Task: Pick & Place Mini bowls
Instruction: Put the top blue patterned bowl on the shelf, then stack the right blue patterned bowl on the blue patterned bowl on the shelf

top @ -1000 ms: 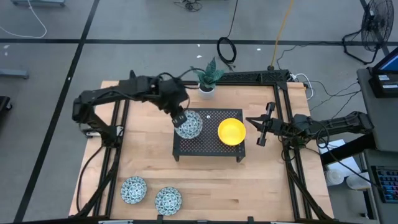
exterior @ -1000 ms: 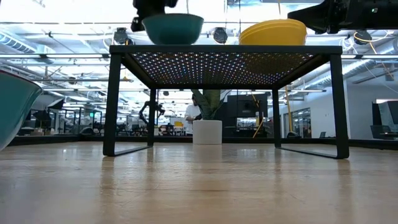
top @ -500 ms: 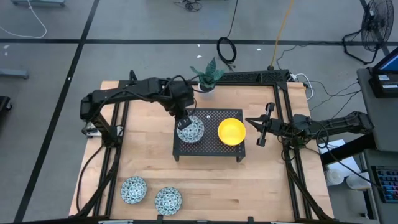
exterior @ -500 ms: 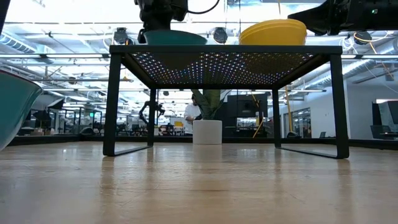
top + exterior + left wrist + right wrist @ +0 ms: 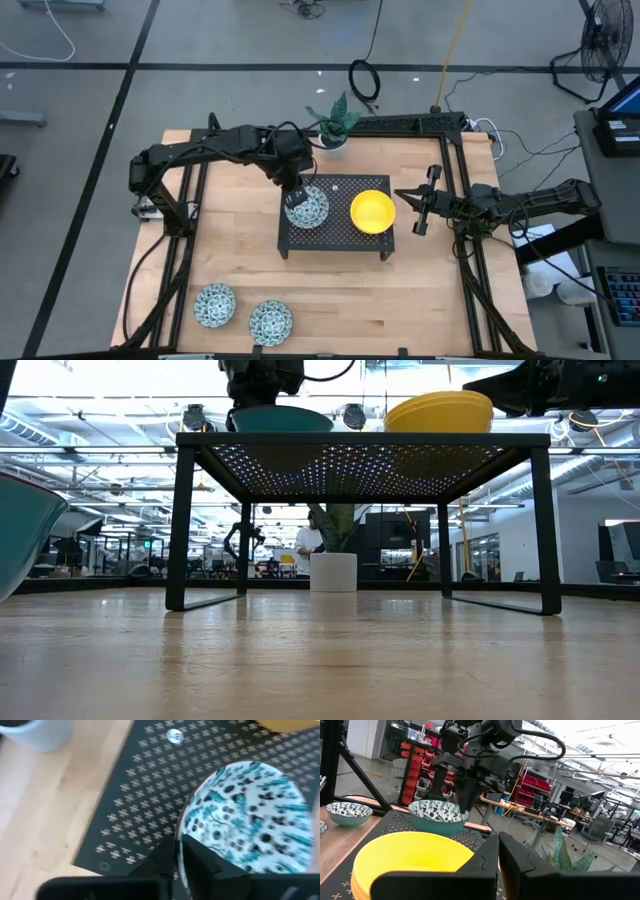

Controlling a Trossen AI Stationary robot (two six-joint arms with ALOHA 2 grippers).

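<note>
High view: a wooden desk (image 5: 240, 250) was seen from above, with a black perforated rack (image 5: 340, 232) standing on it near the middle.
Left tool (image 5: 292, 199): it was held over the rack's left part, its fingers (image 5: 200, 857) astride the rim of a patterned bowl (image 5: 307, 205), one inside and one outside; the jaws were close together on that rim.
Patterned bowl: it was set on the rack's top, upright, beside the yellow stack and apart from it.
Yellow bowls (image 5: 372, 211): they were nested as a stack on the rack's right part; how many could not be told.
Right tool (image 5: 420, 208): it was held just right of the rack, near the yellow stack, with its jaws shut and nothing between them.
Other patterned bowls: one (image 5: 214, 304) and another (image 5: 270, 321) were lying on the desk's near left area, side by side, well apart from the rack.
Plant pot (image 5: 333, 141): it was placed at the desk's far edge, behind the rack.
</note>
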